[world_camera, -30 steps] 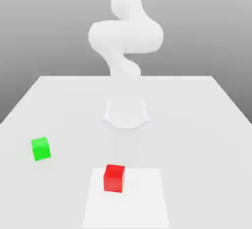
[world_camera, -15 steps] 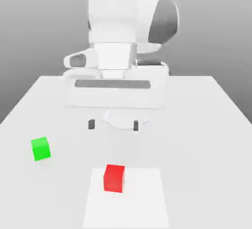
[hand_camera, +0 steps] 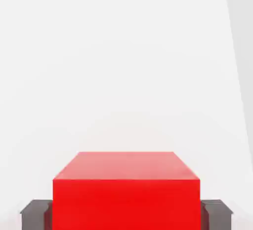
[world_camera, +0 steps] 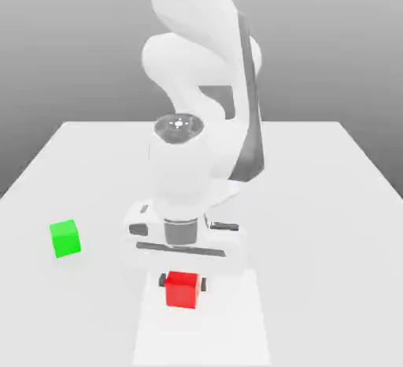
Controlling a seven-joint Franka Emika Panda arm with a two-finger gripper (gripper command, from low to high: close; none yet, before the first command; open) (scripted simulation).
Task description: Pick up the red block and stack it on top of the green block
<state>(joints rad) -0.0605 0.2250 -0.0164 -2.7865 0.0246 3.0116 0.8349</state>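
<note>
The red block sits on a pale square patch near the table's front edge. My gripper has come down over it, and its dark fingers press against the block's two sides. In the hand view the red block sits squarely between the dark pads, which touch both of its sides. The green block rests on the table toward the exterior view's left, well apart from the gripper.
The arm's base stands behind the gripper at the table's middle. A lighter square patch marks the tabletop under the red block. The table's edges run at the exterior view's left and right.
The arm swung forward and dropped from above the table's middle onto the red block. Its fingers went from wide apart to shut on the block's sides. Neither block has moved.
</note>
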